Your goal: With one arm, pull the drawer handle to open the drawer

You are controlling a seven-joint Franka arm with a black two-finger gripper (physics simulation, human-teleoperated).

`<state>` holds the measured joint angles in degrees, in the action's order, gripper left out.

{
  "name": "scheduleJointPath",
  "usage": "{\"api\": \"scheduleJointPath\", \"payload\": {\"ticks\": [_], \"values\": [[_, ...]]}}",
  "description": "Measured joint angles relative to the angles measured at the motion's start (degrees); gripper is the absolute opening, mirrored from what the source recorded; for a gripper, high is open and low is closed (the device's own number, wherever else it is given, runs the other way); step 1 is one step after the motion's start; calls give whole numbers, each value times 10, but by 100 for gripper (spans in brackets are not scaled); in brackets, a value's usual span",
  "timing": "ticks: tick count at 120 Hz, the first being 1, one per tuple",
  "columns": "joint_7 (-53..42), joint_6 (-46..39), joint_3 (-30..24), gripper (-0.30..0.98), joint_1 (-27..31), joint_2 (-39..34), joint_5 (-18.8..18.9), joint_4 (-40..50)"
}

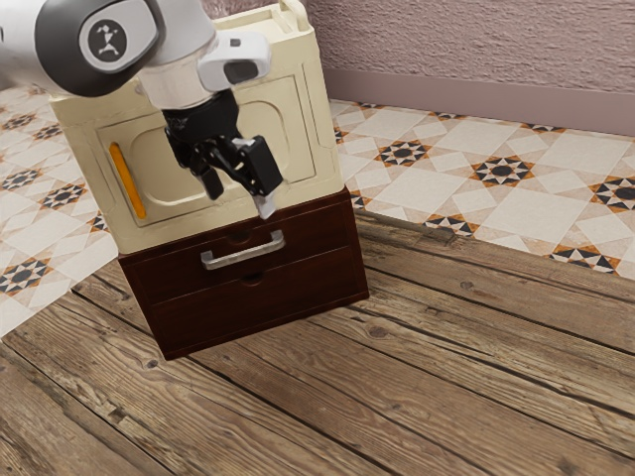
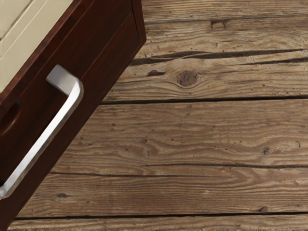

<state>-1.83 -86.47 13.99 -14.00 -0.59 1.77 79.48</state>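
My gripper (image 1: 239, 194) stands open above the silver drawer handle (image 1: 243, 255), its two fingers apart and not touching it. The handle is a bar with bent ends, fixed across the upper part of the dark brown drawer unit (image 1: 189, 322). That unit's front looks flush, with no drawer pulled out. In the wrist view the bar handle (image 2: 45, 132) juts out from the dark wood front (image 2: 103, 53), with nothing between it and the camera.
A cream cabinet (image 1: 84, 139) with an orange upright handle (image 1: 127, 180) sits on top of the brown unit, behind my gripper. Wooden planks (image 1: 427, 397) spread in front, patterned tiles (image 1: 466, 159) lie behind, and a pink wall (image 1: 476, 50) rises beyond.
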Motion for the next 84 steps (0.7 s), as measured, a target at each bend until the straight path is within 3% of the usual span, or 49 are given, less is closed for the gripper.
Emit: {"api": "scheduleJointPath", "payload": {"ticks": [23,42,66,84], "values": [[-12,10,3,69,8,0,1,-4],[-19,48,-3,69,27,-1,0,-124],[-26,51,-20,69,68,13,3,-133],[-67,37,-26,69,83,18,26,-130]]}}
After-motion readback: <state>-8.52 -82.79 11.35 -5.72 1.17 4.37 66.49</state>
